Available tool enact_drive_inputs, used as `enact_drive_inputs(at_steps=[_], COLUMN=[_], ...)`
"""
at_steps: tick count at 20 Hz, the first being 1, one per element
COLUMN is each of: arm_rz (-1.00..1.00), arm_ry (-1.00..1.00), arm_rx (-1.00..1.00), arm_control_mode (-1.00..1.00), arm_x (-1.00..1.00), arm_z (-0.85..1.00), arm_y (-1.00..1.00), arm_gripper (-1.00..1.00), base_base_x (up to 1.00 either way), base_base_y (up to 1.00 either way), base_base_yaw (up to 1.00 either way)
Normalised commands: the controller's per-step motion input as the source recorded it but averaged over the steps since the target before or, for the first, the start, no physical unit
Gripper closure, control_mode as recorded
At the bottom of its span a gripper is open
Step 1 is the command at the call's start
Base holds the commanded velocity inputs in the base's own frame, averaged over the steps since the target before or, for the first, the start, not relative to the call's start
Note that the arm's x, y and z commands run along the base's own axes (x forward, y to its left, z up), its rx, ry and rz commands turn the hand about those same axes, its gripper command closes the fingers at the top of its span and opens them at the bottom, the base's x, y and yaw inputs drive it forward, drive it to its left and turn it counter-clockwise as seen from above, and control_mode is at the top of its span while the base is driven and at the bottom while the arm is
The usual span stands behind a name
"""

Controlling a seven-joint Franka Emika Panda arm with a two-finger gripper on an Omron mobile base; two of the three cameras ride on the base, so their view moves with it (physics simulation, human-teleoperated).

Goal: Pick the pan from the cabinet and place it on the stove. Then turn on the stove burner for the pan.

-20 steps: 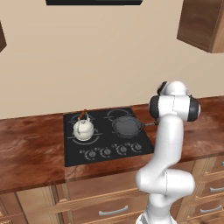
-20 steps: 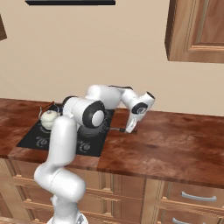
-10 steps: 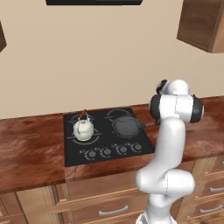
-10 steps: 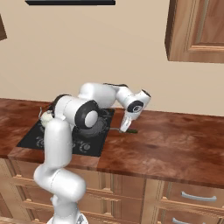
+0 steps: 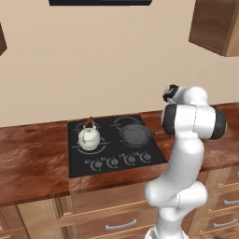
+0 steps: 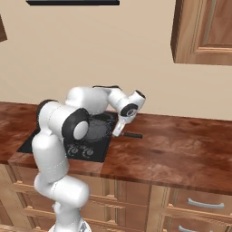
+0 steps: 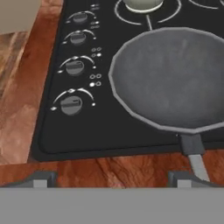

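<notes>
The dark pan (image 7: 170, 81) rests on the stove (image 7: 100, 127) over a right-hand burner, its black handle (image 7: 194, 151) pointing off the cooktop's edge toward the hand. The pan (image 5: 136, 134) sits beside the kettle in the left base view. My gripper (image 7: 113, 179) is open with nothing between its fingertips (image 7: 41, 179), hovering above the counter at the stove's right edge, near the handle. In the right base view the gripper (image 6: 118, 131) points down just left of the handle (image 6: 132, 135). Several round knobs (image 7: 72, 105) line the stove's front edge. The wooden cabinet (image 6: 204, 31) hangs at upper right.
A small white kettle (image 5: 88, 137) stands on the left front burner. Brown wood counter (image 6: 181, 149) stretches to the right of the stove. Drawers with silver pulls (image 6: 199, 204) sit below the counter. A dark range hood (image 5: 100, 2) hangs above.
The hand has swung left from above the counter toward the stove's right edge. The jaws stay wide open, and the pan has not moved.
</notes>
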Motion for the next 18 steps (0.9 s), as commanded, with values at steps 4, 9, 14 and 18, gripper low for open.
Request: enact_drive_inputs(at_steps=[4,9,14,18], arm_rz=[-0.11,-0.28,-0.37,-0.38], arm_ry=[-0.06,-0.01,0.0,0.0], arm_rx=[-0.03,0.0,0.0,-0.01], arm_control_mode=[-1.0,-1.0,-1.0,-1.0], arm_x=[-0.55,-0.66,-0.74,-0.66], arm_z=[0.45,0.3,0.3,0.34], arm_y=[0.37,0.46,0.48,0.42], arm_gripper=[-1.0,-1.0,-1.0,-1.0], base_base_x=[0.0,0.0,0.0,0.0], base_base_y=[0.0,0.0,0.0,0.0], base_base_yaw=[0.0,0.0,0.0,0.0])
